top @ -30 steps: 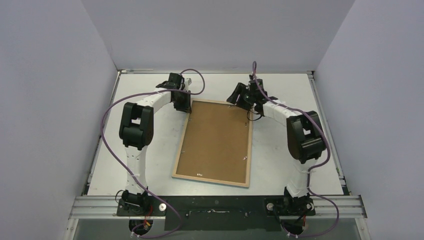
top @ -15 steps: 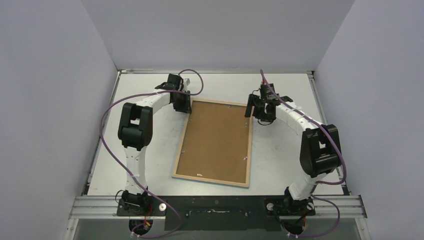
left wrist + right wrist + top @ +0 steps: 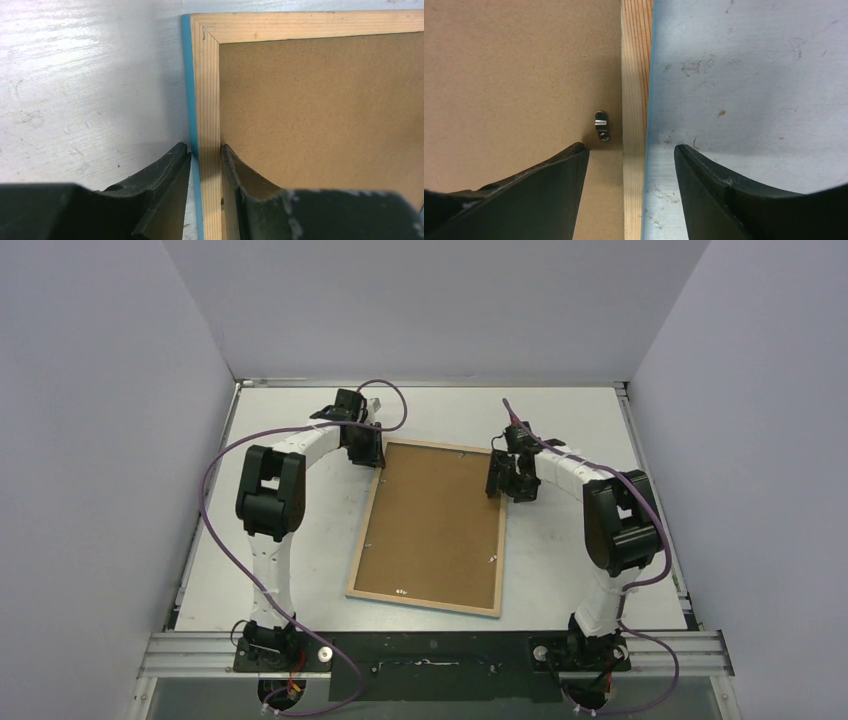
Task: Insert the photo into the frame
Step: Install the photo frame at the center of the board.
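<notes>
Two grippers, one frame (image 3: 423, 602): it lies face down in the middle of the table (image 3: 440, 410), wood back up, its far end leaning slightly right, the blue front showing only as a thin line along its edges. A brown board (image 3: 430, 520) fills the back.

My left gripper (image 3: 205, 150) is at the far-left corner, jaws pinched on the frame's left side, one finger against the blue outer edge and the other on the inner edge, over the board. My right gripper (image 3: 630, 146) hangs over the frame's right side towards the far end, jaws apart and straddling the wood without touching it, holding nothing. A small metal clip (image 3: 601, 126) sits on the board just beside the wood, close ahead of my left-hand finger there.

The photo is in no view; I cannot tell whether it lies under the board or is off the table altogether.

My reading is that the step in hand is the work on the back: left steadies the frame while right deals with the clips that hold the board. The next move calls for the right jaws to close and bring the left-hand fingertip to that clip, then a light sideways push to turn it, with the left pinch firm enough that the frame does not slide.
</notes>
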### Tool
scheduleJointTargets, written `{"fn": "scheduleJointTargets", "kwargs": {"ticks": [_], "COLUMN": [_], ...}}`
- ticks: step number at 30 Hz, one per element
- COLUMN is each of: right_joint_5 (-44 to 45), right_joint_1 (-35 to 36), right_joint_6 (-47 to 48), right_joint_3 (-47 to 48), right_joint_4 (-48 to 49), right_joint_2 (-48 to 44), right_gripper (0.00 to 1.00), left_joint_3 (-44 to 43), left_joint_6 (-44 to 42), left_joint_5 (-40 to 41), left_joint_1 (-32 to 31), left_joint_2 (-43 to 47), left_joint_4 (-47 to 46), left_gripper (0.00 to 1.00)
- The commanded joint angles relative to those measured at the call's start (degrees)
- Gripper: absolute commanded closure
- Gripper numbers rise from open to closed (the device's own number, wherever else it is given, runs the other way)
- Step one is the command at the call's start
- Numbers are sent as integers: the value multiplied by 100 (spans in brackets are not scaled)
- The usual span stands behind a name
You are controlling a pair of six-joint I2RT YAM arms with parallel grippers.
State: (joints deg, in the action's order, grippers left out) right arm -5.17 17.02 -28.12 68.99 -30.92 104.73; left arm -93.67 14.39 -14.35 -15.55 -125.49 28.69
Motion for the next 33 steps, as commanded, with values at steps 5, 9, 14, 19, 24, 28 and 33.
{"fn": "scheduleJointTargets", "kwargs": {"ticks": [5,9,14,19,24,28,33], "right_joint_5": [499,778,908,1058,1050,914,411], "right_joint_1": [85,95,100,98,82,76,54], "right_joint_6": [-248,-266,-334,-565,-675,-680,-574], "right_joint_3": [148,170,194,204,190,135,-105], "right_joint_4": [330,344,379,458,477,480,781], "right_joint_2": [218,292,379,380,411,400,317], "right_gripper": [42,45,46,50,61,71,74], "left_joint_3": [244,249,298,327,351,375,376], "left_joint_6": [-25,-15,-16,-7,-7,2,52], "left_joint_5": [-58,-68,-68,-85,-86,-105,-162], "left_joint_1": [-89,-88,-88,-88,-88,-88,-88], "left_joint_2": [-229,-248,-251,-256,-252,-240,-256], "left_joint_4": [631,625,590,561,555,533,487], "left_gripper": [72,73,73,73,73,73,73]}}
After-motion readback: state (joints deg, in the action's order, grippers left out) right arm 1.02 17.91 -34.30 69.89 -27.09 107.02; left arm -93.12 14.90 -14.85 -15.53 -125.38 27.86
